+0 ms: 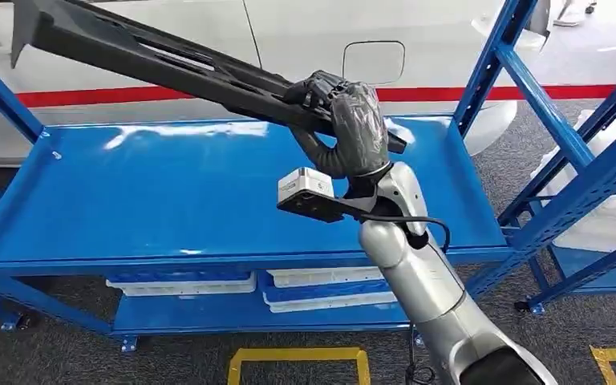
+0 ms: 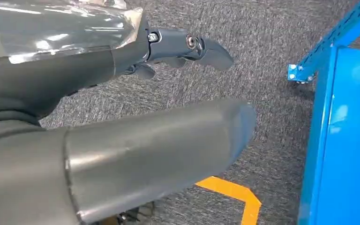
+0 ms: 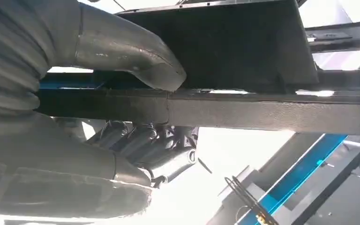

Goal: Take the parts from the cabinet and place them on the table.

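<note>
A long black plastic part point(image 1: 160, 60) slants from the upper left down toward the middle of the head view, above the blue shelf point(image 1: 152, 192). My right hand point(image 1: 349, 120) grips its lower end, fingers wrapped over its edge. In the right wrist view the thumb point(image 3: 126, 56) lies on one side of the part's black bar point(image 3: 262, 115) and the dark fingers point(image 3: 145, 145) curl around the other. My left hand point(image 2: 122, 117) hangs beside the rack over grey carpet, its fingers apart and holding nothing.
Blue rack uprights point(image 1: 561, 144) stand on the right and one at the far left point(image 1: 0, 96). White trays point(image 1: 321, 289) lie on the lower shelf. A white car body with a red stripe point(image 1: 128, 96) is behind the rack. Yellow floor markings point(image 1: 297, 361) lie in front.
</note>
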`<state>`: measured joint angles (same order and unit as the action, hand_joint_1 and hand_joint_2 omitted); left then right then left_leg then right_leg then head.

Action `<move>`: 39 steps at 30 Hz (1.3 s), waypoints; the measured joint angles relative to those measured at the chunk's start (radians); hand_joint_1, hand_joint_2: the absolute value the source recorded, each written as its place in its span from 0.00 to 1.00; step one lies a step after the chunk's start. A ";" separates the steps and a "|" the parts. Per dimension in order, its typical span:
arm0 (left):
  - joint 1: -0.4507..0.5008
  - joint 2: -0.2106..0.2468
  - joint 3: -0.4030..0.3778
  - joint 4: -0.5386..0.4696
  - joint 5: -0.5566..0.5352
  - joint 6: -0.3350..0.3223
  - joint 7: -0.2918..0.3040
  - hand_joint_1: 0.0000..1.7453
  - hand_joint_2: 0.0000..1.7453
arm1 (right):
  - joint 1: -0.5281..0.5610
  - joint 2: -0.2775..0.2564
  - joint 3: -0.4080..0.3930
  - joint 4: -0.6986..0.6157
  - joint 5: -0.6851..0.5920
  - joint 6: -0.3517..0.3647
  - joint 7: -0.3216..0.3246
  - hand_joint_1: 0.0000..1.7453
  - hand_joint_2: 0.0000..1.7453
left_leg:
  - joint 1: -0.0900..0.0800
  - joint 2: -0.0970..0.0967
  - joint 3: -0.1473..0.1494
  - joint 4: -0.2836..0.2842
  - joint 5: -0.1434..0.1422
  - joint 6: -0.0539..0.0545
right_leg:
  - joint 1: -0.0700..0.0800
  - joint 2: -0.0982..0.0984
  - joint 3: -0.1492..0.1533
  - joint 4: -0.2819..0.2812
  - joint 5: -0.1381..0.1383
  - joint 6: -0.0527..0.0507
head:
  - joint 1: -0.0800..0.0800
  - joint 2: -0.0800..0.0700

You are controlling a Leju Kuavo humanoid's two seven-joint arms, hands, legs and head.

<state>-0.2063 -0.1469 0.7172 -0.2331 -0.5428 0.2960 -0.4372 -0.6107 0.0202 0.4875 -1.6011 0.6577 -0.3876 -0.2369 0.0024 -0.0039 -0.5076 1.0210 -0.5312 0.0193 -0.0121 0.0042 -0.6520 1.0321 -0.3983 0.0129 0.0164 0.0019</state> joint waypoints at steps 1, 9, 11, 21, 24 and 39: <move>0.000 0.000 0.000 0.000 0.000 0.000 -0.002 0.00 0.00 | -0.001 0.001 0.000 0.000 -0.001 0.000 0.000 1.00 1.00 | -0.005 -0.002 -0.006 0.000 0.013 0.005 | -0.004 -0.002 0.002 -0.002 0.005 0.008 | 0.000 0.000; 0.001 0.001 0.001 0.000 0.010 -0.004 -0.018 0.00 0.00 | -0.002 -0.005 -0.004 0.000 -0.013 -0.002 0.000 1.00 1.00 | -0.008 0.010 -0.080 -0.035 0.108 0.038 | -0.001 -0.004 -0.090 0.254 -0.165 0.004 | 0.003 0.000; 0.002 0.001 0.002 0.000 0.013 -0.006 -0.023 0.00 0.00 | -0.001 -0.008 -0.004 0.002 -0.016 -0.001 0.000 1.00 1.00 | -0.008 0.012 -0.110 -0.033 0.131 0.035 | -0.001 -0.004 -0.069 0.282 -0.154 0.023 | 0.003 0.000; 0.005 0.005 0.021 0.000 0.031 -0.004 -0.031 0.00 0.00 | -0.012 -0.005 -0.005 0.019 -0.039 0.003 -0.005 1.00 1.00 | -0.001 0.003 -0.191 0.026 0.121 -0.015 | -0.009 -0.007 0.124 -0.027 -0.092 -0.016 | -0.003 0.000; 0.007 0.005 0.026 0.000 0.032 -0.004 -0.031 0.00 0.00 | -0.014 0.000 -0.005 0.030 -0.047 0.003 -0.012 1.00 1.00 | 0.008 0.002 -0.249 0.244 -0.035 -0.034 | -0.007 -0.007 0.081 -0.025 -0.057 -0.024 | -0.003 0.000; -0.003 0.005 0.027 -0.004 0.026 -0.005 -0.030 0.00 0.00 | 0.004 -0.007 -0.021 0.042 -0.042 -0.008 -0.019 1.00 1.00 | 0.000 0.009 -0.054 -0.040 0.089 0.035 | -0.004 -0.007 -0.058 0.125 -0.115 0.004 | 0.005 0.000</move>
<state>-0.2097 -0.1423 0.7443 -0.2369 -0.5169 0.2914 -0.4673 -0.6068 0.0133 0.4662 -1.5587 0.6161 -0.3960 -0.2560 0.0028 0.0049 -0.5615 0.9811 -0.4419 0.0539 -0.0160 -0.0032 -0.7096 1.1573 -0.5137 0.0166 0.0214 0.0019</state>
